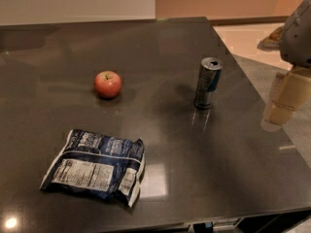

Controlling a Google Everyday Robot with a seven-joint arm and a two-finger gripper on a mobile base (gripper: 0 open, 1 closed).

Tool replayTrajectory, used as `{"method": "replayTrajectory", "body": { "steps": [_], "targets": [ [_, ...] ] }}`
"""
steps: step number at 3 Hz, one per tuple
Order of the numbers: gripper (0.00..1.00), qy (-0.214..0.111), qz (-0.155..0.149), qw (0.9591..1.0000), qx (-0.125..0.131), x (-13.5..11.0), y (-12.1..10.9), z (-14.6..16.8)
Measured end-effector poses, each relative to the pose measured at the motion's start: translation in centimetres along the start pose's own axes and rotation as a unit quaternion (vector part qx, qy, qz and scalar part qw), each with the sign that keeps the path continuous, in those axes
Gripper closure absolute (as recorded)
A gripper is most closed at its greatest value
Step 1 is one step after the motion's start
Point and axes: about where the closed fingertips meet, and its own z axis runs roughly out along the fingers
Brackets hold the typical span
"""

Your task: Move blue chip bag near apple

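The pale gripper (pixel 283 103) at the right edge, open or closed I cannot tell, should skirt the slim silver-blue can (pixel 208 83) and probably pinch a raised fold of the crumpled navy foil chip bag (pixel 95 168) at lower left, below the round red apple (pixel 107 84).

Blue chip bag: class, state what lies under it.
The blue chip bag lies flat on the dark table; anything beneath is covered. The claw hangs at the table's right edge, away from it.
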Motion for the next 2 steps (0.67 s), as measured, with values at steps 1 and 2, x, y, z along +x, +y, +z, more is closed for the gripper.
{"method": "replayTrajectory", "body": {
  "steps": [1,2],
  "targets": [
    [0.00,-0.029,-0.038,0.9987,-0.019,-3.7,0.9,1.0],
    [0.00,-0.061,-0.086,0.9930,-0.051,-8.2,3.3,2.7]
  ]
}}
